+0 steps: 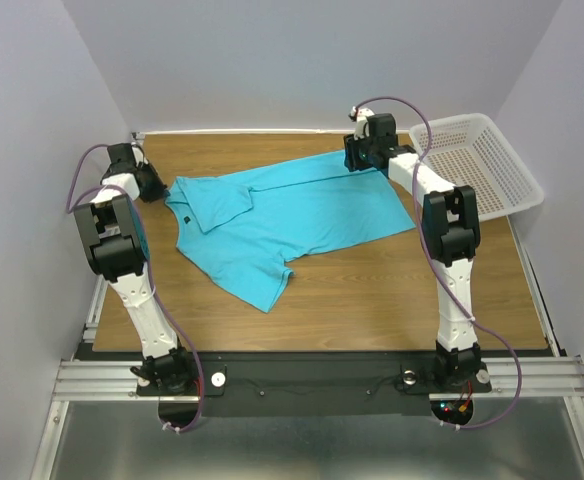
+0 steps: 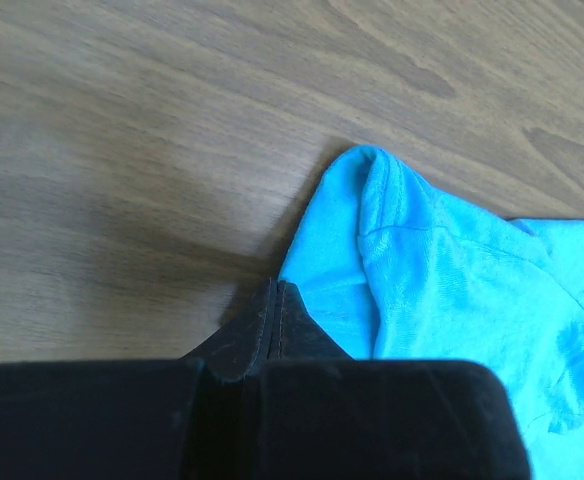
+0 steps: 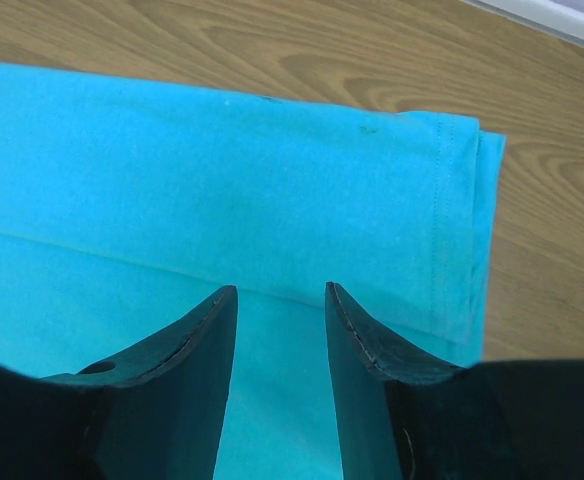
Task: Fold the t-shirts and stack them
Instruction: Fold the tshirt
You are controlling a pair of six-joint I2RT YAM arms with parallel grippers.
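One turquoise t-shirt (image 1: 292, 215) lies spread across the wooden table, its collar side to the left, one sleeve pointing toward the front and its far long edge folded over. My left gripper (image 1: 150, 185) is down at the shirt's left shoulder corner. In the left wrist view its jaws (image 2: 275, 283) are pressed together right on the cloth's edge (image 2: 317, 260). My right gripper (image 1: 357, 155) hovers over the shirt's back right end. Its fingers (image 3: 280, 290) stand open above the folded fabric (image 3: 222, 170) near the stitched hem (image 3: 442, 200), with nothing between them.
A white perforated basket (image 1: 482, 165) sits at the table's right edge, just beyond the right arm. Bare wood (image 1: 372, 290) runs along the front of the table. Grey walls close in the left, back and right sides.
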